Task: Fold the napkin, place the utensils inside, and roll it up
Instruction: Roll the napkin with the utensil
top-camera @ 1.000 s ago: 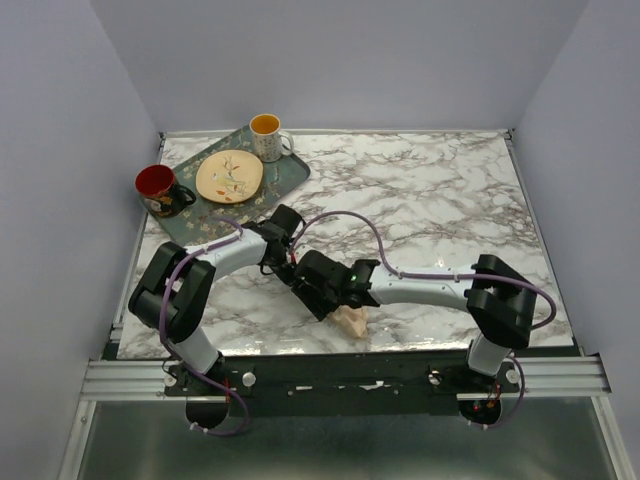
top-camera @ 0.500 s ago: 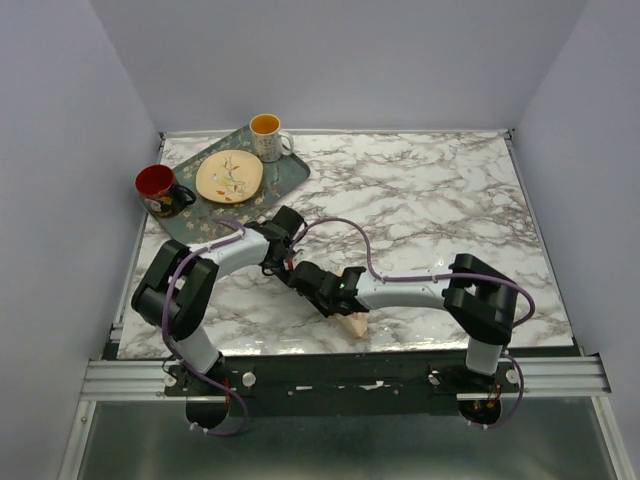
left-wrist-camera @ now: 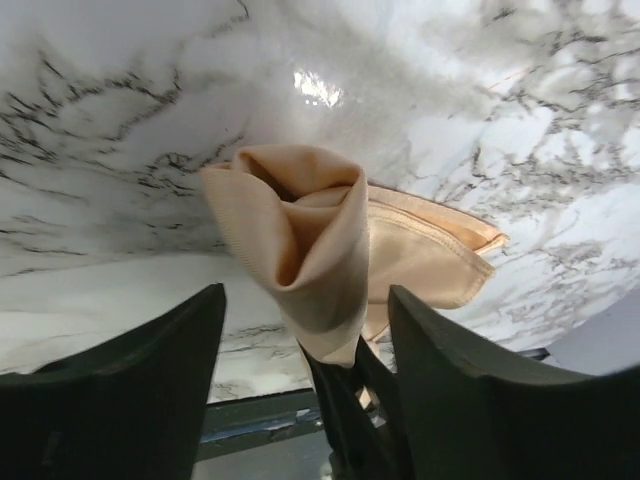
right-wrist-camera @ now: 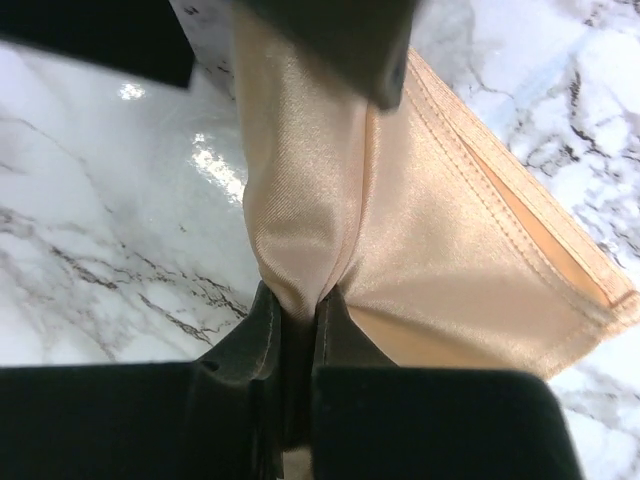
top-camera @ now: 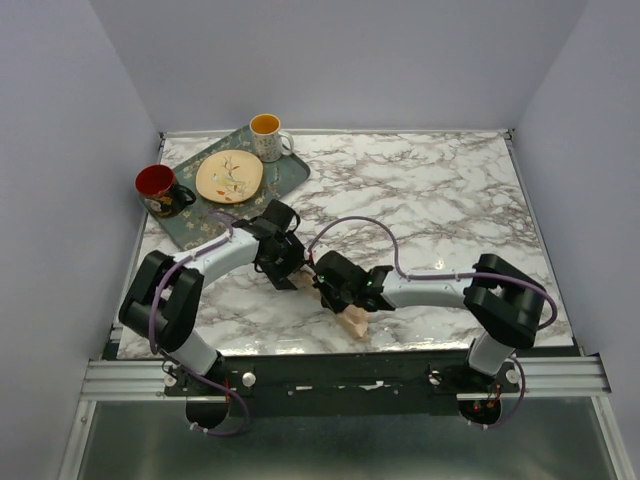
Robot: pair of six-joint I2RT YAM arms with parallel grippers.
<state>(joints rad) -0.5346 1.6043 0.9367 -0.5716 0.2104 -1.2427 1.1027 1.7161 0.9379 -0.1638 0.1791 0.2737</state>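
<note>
The napkin [top-camera: 352, 322] is bunched at the table's [top-camera: 450, 200] near edge, between the arms. One raised fold is pinched tight by the right gripper [right-wrist-camera: 300, 300]. The left gripper [left-wrist-camera: 305, 292] is spread astride that fold, not gripping it.

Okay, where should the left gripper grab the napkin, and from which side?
Probably the raised, curled fold of the napkin, coming from above with the left gripper straddling it: that fold stands off the table, while the rest lies flat. The right gripper pinches the napkin around its middle.
</note>
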